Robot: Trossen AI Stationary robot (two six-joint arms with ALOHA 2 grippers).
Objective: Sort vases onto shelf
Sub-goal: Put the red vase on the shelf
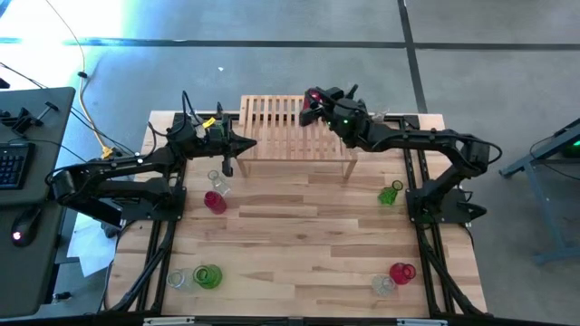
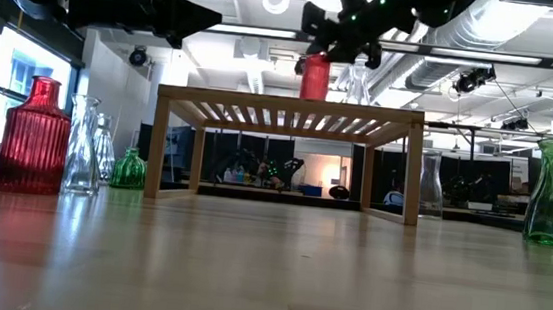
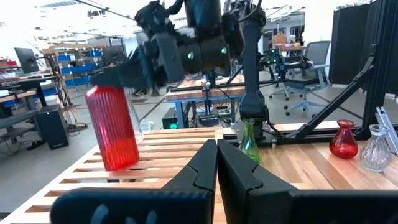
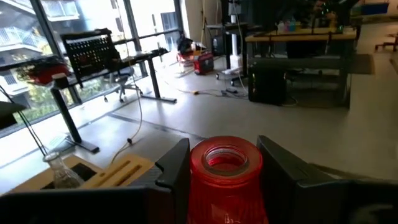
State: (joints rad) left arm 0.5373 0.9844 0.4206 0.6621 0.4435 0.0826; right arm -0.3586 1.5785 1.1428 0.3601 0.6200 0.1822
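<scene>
Early stage of the sort. The right end effector (image 1: 314, 101) holds a red ribbed vase (image 3: 114, 127) upright on the slatted top of the shelf (image 1: 272, 127), its fingers (image 4: 176, 167) clamped on either side of the vase's neck; the base appears to rest on the slats, so this vase counts as nearly placed but not yet released. In the low view a clear vase (image 2: 359, 82) seems to stand on the shelf just behind it (partly hidden by the arm, so its footing is uncertain).

The left end effector (image 1: 245, 143) hovers beside the shelf's left end with fingers together and nothing between them.

Most of the work remains on the table (image 1: 299, 244): a clear vase (image 1: 218, 180) and a red vase (image 1: 215, 201) near the left arm, a green vase (image 1: 391, 194) near the right arm, a clear and green pair (image 1: 196, 277) at the front left, and a red and clear pair (image 1: 395, 277) at the front right.
</scene>
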